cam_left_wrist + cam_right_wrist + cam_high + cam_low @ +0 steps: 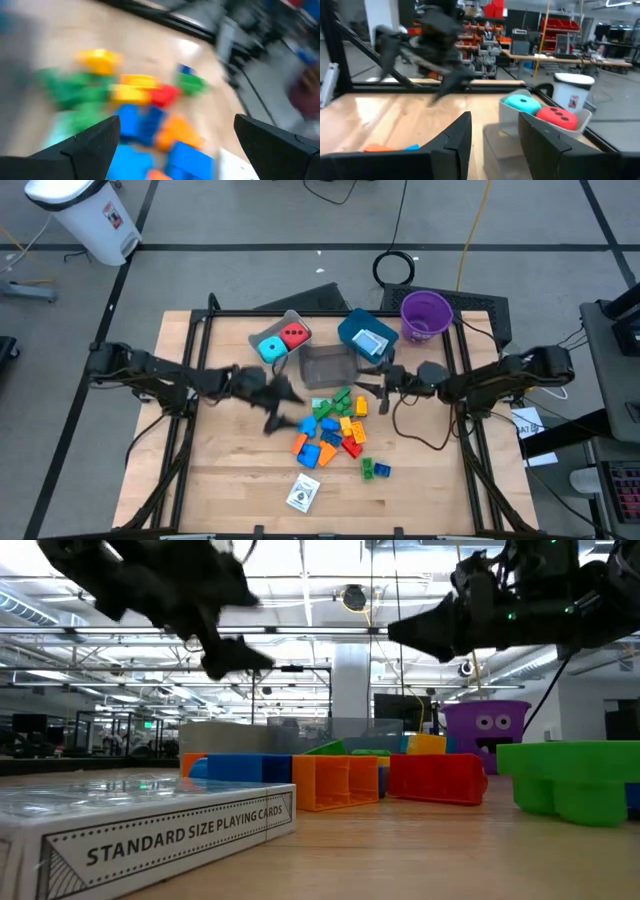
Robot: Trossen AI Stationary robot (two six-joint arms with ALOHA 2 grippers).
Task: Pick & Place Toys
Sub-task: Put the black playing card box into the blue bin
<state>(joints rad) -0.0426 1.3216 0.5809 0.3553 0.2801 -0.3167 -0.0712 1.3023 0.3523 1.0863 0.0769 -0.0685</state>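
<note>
Several small bricks (335,425) in red, blue, green, yellow and orange lie in a heap at mid-table; they also show in the left wrist view (145,105). A cyan cube (271,348) and a red cube (294,335) lie in the grey bin (262,332). A playing-card box (303,493) lies flat near the front edge. A card (369,343) lies in the teal bin (350,327). My left gripper (283,408) hovers open and empty above the heap's left side. My right gripper (362,390) is open and empty above the heap's far right side.
A dark bin (328,365) stands between the grey and teal bins, just beyond the heap. A purple cup (425,315) stands at the far right. Two loose bricks, green and blue (375,470), lie right of the card box. Bare wood lies at the near left.
</note>
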